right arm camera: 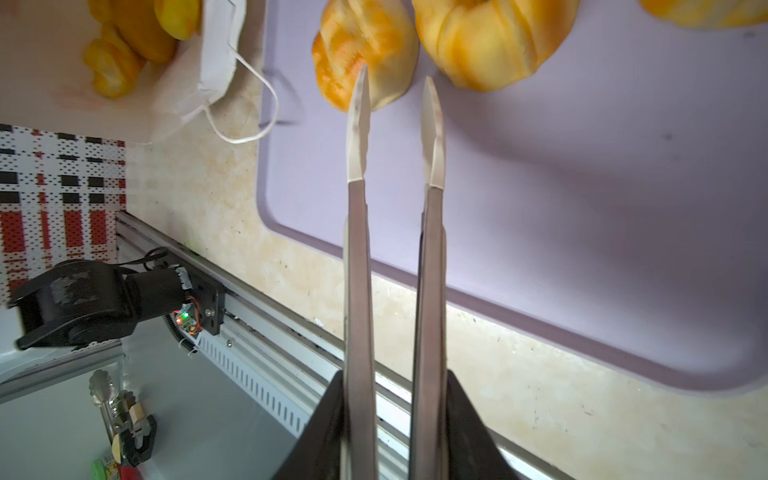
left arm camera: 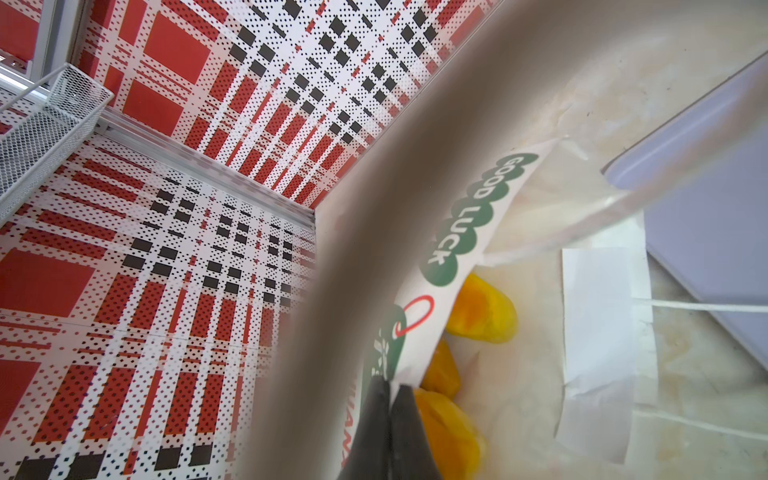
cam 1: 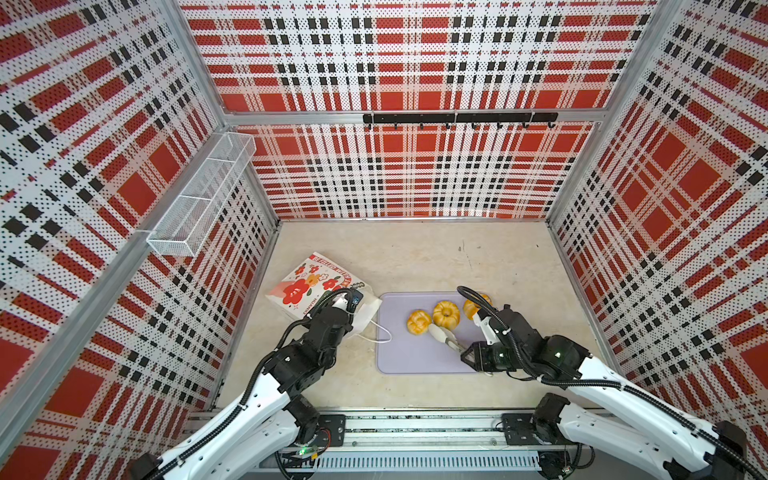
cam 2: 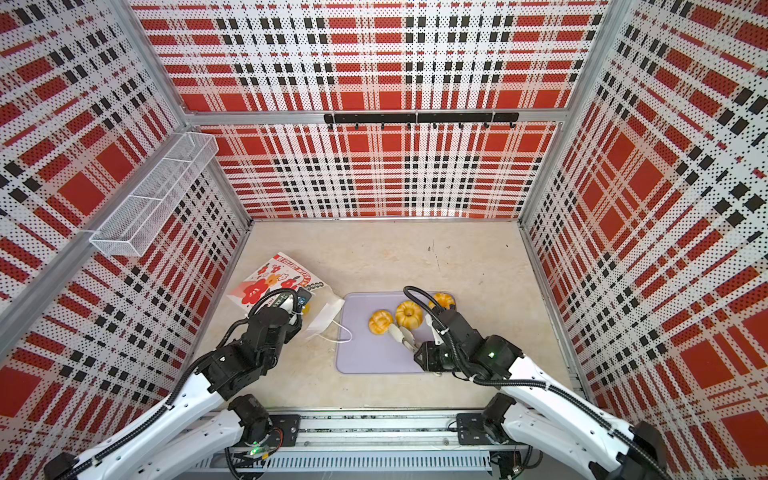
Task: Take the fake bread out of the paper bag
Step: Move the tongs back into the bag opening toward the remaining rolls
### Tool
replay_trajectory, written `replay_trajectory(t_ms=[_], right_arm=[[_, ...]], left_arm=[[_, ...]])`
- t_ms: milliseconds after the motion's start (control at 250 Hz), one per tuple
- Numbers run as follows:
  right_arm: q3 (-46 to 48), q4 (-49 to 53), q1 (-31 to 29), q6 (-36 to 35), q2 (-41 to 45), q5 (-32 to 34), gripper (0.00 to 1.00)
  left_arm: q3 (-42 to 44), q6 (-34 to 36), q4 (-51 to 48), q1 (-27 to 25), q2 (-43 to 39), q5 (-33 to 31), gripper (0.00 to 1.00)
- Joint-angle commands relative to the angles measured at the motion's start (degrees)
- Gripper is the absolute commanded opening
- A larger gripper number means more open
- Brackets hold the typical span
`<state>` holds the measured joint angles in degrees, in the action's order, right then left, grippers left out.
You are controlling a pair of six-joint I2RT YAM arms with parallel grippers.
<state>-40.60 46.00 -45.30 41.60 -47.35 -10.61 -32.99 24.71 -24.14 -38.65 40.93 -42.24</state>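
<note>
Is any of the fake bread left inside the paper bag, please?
Yes, yellow fake bread shows inside the open mouth of the paper bag.

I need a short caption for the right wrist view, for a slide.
Right claw holds tongs, tips apart, before two of the three fake breads on the lavender tray.

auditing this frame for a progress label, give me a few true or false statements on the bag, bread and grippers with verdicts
1. Three breads lie on the tray. True.
2. The bag stands upright. False: it lies on its side.
3. The right gripper holds tongs. True.
4. The bag is empty. False: yellow bread shows inside.
5. The left gripper is open. False: it is shut on the bag's edge.
</note>
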Motion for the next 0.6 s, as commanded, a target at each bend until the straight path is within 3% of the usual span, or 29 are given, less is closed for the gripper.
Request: replay_trajectory(t_ms=[0,236,404,596], right_arm=[[-4.2,3.5,-0.2,-1.8,1.6,1.4,0.3],[-5.1,-2.7,-1.8,-1.7,-0.9,-1.9,0.27],[-5.9,-18.8,-6.7,0.7,-8.2,-4.5,0.29],[-10.3,-37.2,-8.3,1.9,-22.9,-8.3,0.31]], left_arm=[[1.1,0.8,-0.4,-0.3,-0.9,0.6,0.0],[-0.3,0.8,-2.6,2.0,-0.2,3.5,0.0],[-0.2,2.3,-4.8,4.5,-2.7,9.0,0.0],[1.2,3.5,-4.3,5.0,-5.8,12.4,0.0]])
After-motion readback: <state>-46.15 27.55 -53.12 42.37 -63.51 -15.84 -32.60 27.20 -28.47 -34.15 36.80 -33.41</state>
